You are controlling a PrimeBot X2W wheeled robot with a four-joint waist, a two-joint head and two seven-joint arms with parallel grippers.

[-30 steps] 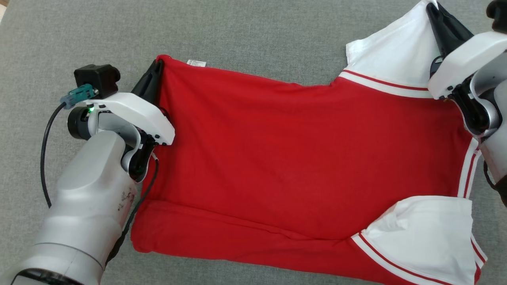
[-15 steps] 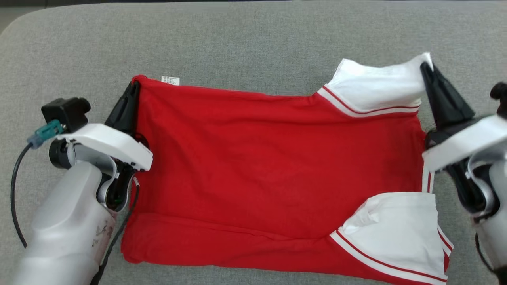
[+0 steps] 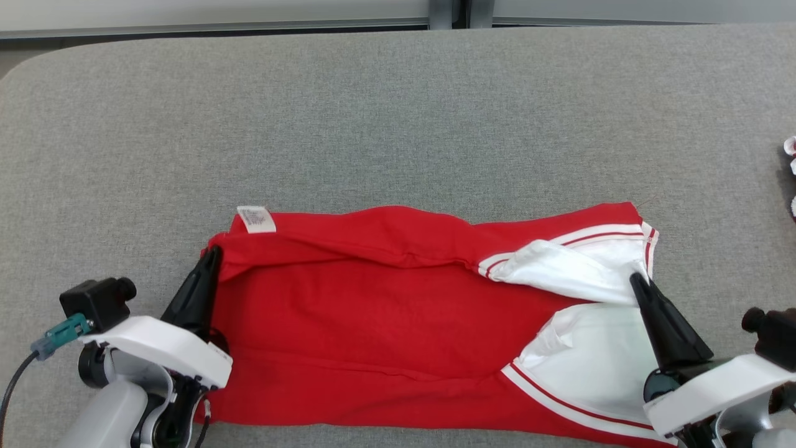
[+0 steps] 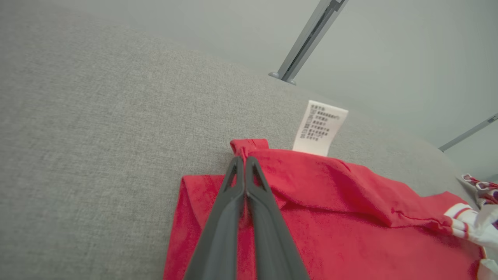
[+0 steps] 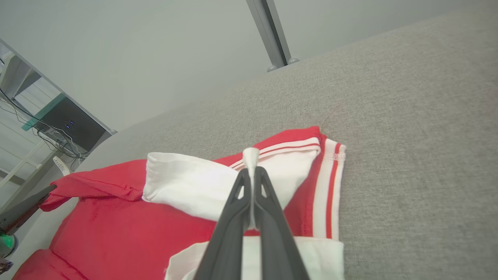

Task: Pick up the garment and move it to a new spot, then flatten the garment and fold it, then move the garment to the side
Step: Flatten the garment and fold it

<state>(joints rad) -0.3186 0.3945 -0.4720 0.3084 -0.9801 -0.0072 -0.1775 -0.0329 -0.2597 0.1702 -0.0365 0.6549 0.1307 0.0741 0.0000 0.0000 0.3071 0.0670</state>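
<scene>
The garment point(image 3: 385, 311) is a red shirt with white sleeves and red-and-white trim, lying crosswise near the front edge of the grey padded table, its far half doubled toward me. My left gripper point(image 3: 214, 252) is shut on the garment's red corner point(image 4: 249, 146), next to a white care label point(image 4: 321, 126). My right gripper point(image 3: 634, 278) is shut on the edge of a white sleeve point(image 5: 251, 155). The second white sleeve point(image 3: 591, 361) lies flat at the front right.
The grey padded table point(image 3: 398, 112) stretches free behind the garment to its far edge. A small patterned cloth item point(image 3: 791, 180) sits at the right border. A metal post point(image 5: 272, 35) and a pale wall stand beyond the table.
Both grippers have drawn the held far edge toward me, folding the garment's far half over the near half. The head camera has tilted up, bringing the table's far edge into view.
</scene>
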